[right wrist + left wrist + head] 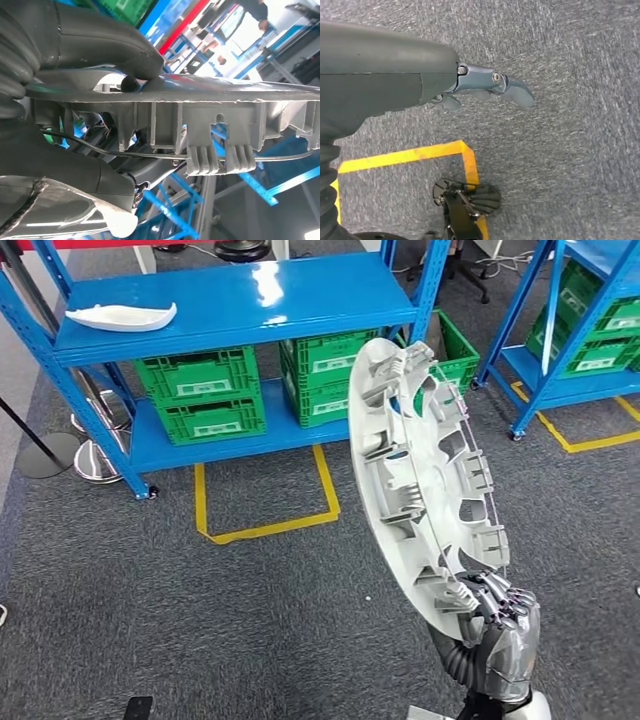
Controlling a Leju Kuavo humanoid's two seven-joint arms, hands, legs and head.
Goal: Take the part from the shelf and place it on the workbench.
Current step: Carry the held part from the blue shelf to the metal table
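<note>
Ahead, open grey carpet (pixel 249 610) stretches between the robot and the blue shelf (pixel 226 310), with a yellow floor marking (pixel 264 525) at the shelf's foot and a second blue rack (pixel 573 330) off to the right. The right robot hand (pixel 494 615) grips the lower rim of the part (pixel 423 470), a large silver wheel cover held on edge and tilted, its ribbed inner side facing the camera. From the right wrist, thumb and fingers (pixel 113 47) clamp the rim from both sides. The left robot hand (pixel 486 87) hangs over the carpet, fingers apart, holding nothing. A white moulded piece (pixel 121 315) lies on the top shelf; green crates (pixel 200 390) sit below.
</note>
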